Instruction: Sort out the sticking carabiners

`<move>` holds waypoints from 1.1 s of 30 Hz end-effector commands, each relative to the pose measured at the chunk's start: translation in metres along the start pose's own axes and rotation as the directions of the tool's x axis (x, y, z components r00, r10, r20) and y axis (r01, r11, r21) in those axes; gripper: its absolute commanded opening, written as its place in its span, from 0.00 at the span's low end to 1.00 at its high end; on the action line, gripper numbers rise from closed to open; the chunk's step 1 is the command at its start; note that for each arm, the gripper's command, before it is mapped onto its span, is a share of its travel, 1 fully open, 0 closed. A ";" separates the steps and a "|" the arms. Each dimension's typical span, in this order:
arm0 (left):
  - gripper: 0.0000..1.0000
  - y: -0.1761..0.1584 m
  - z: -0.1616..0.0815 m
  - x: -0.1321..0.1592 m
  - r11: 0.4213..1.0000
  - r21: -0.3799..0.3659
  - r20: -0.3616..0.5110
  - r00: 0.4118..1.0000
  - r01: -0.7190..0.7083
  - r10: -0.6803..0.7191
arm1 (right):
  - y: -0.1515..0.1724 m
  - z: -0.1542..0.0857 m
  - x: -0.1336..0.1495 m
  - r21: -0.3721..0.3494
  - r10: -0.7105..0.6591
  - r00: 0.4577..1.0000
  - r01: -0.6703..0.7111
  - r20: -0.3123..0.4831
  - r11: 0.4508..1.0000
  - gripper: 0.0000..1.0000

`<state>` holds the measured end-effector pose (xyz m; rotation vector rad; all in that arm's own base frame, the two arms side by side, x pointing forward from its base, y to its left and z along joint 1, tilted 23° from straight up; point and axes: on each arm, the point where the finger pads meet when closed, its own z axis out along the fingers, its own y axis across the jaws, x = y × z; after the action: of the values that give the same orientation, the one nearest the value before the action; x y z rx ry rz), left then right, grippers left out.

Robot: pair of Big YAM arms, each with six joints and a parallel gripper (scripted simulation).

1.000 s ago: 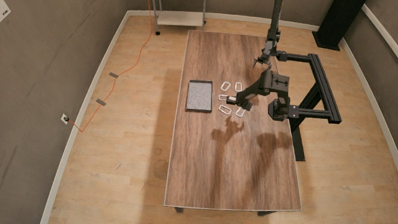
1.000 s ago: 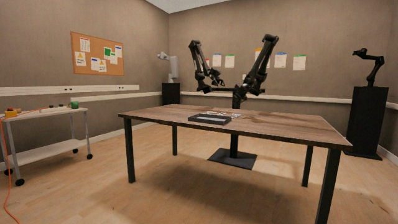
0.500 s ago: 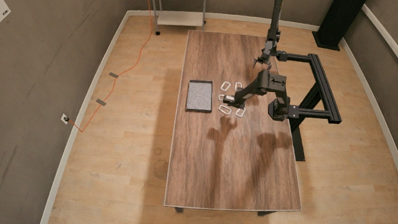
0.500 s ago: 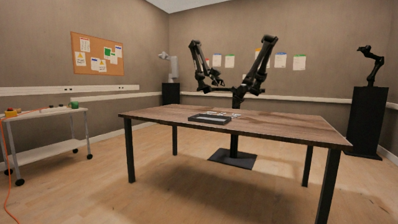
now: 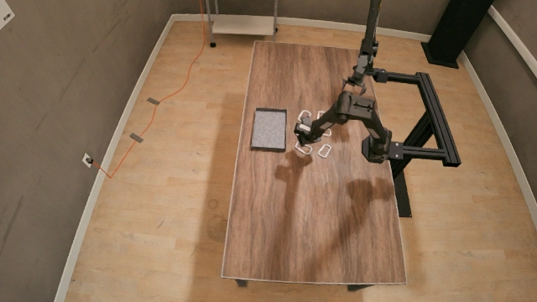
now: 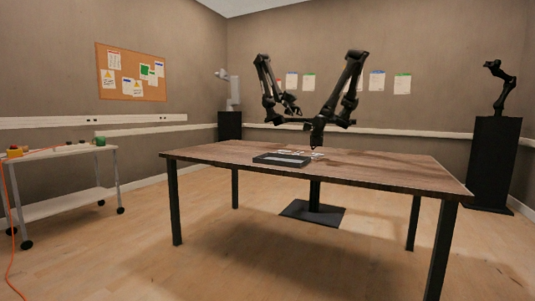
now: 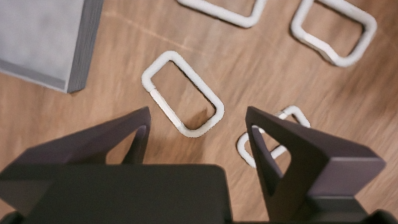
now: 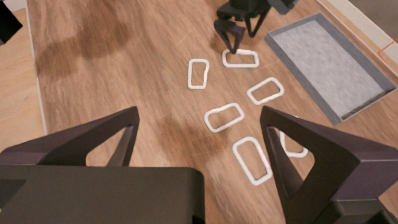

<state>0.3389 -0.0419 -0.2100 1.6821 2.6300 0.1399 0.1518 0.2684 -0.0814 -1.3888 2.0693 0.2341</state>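
Hovering low over the wooden tabletop (image 5: 310,218) (image 6: 376,167) (image 7: 120,45) (image 8: 150,60), the left gripper (image 5: 303,133) (image 6: 316,147) (image 7: 198,112) (image 8: 243,45) has its jaws spread, gripping nothing, above one white rounded-rectangular carabiner (image 5: 303,151) (image 7: 197,80) (image 8: 240,66). Five other white carabiners (image 5: 320,151) (image 7: 240,145) (image 8: 191,74) lie nearby, all outside the grey shallow tray (image 5: 286,130) (image 6: 276,162) (image 7: 84,50) (image 8: 300,65). The right gripper (image 5: 354,86) (image 6: 294,114) (image 8: 199,112) hangs well apart, jaws wide and released.
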 end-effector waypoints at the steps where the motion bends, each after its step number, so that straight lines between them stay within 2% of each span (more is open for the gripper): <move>1: 0.83 0.005 0.010 -0.014 0.974 -0.029 -0.034 0.974 0.225 -0.226 | 0.001 0.004 -0.016 0.002 0.011 0.999 -0.011 0.039 1.000 1.00; 5: 0.83 0.007 0.018 -0.010 0.925 -0.071 -0.084 0.922 0.373 -0.378 | 0.001 0.004 -0.016 0.002 0.011 0.999 -0.011 0.039 1.000 1.00; 7: 0.83 0.007 0.018 -0.010 0.925 -0.071 -0.084 0.922 0.373 -0.378 | 0.001 0.004 -0.016 0.002 0.011 0.999 -0.011 0.039 1.000 1.00; 13: 0.83 0.008 0.030 -0.003 0.802 -0.173 -0.145 0.791 0.571 -0.594 | 0.001 0.004 -0.016 0.002 0.011 0.999 -0.011 0.039 1.000 1.00; 17: 0.83 0.008 0.035 0.002 0.746 -0.240 -0.169 0.730 0.621 -0.662 | 0.001 0.004 -0.016 0.002 0.011 0.999 -0.011 0.039 1.000 1.00; 20: 0.83 0.008 0.037 0.005 0.737 -0.269 -0.183 0.719 0.620 -0.671 | 0.001 0.004 -0.016 0.002 0.011 0.999 -0.011 0.039 1.000 1.00; 29: 0.83 0.015 0.033 0.001 0.752 -0.275 -0.173 0.739 0.599 -0.651 | 0.001 0.004 -0.016 0.002 0.011 0.999 -0.011 0.039 1.000 1.00; 30: 0.83 0.014 0.041 0.008 0.747 -0.273 -0.188 0.728 0.606 -0.659 | 0.001 0.004 -0.016 0.002 0.011 0.999 -0.011 0.039 1.000 1.00; 33: 0.83 0.018 0.046 0.006 0.745 -0.275 -0.179 0.729 0.608 -0.661 | 0.001 0.004 -0.016 0.002 0.011 0.999 -0.011 0.039 1.000 1.00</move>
<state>0.3438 -0.0221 -0.2456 0.6663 3.1023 0.6230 0.1518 0.2684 -0.0814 -1.3888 2.0693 0.2341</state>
